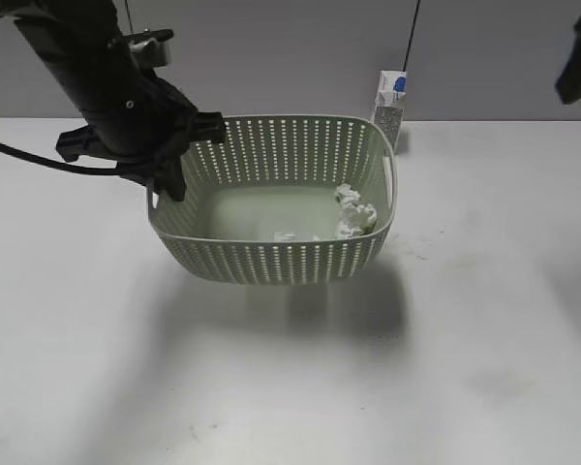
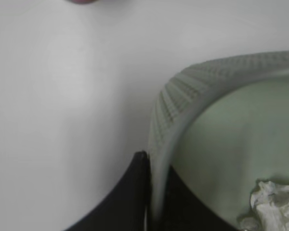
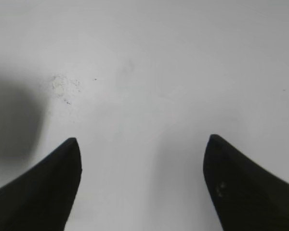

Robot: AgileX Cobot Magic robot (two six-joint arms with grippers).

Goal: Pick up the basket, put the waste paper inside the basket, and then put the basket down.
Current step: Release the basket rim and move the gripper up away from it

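The pale sage-green basket hangs tilted a little above the table, its shadow below it. My left gripper is shut on the basket's left rim; in the left wrist view the jaws pinch the basket wall. White waste paper wads lie inside at the right, with a smaller wad near the front wall. One wad shows in the left wrist view. My right gripper is open and empty over bare table, and sits at the upper right edge of the exterior view.
A white-and-blue carton stands upright behind the basket's right corner. A red thing just shows at the top edge of the left wrist view. The white table spreads in front.
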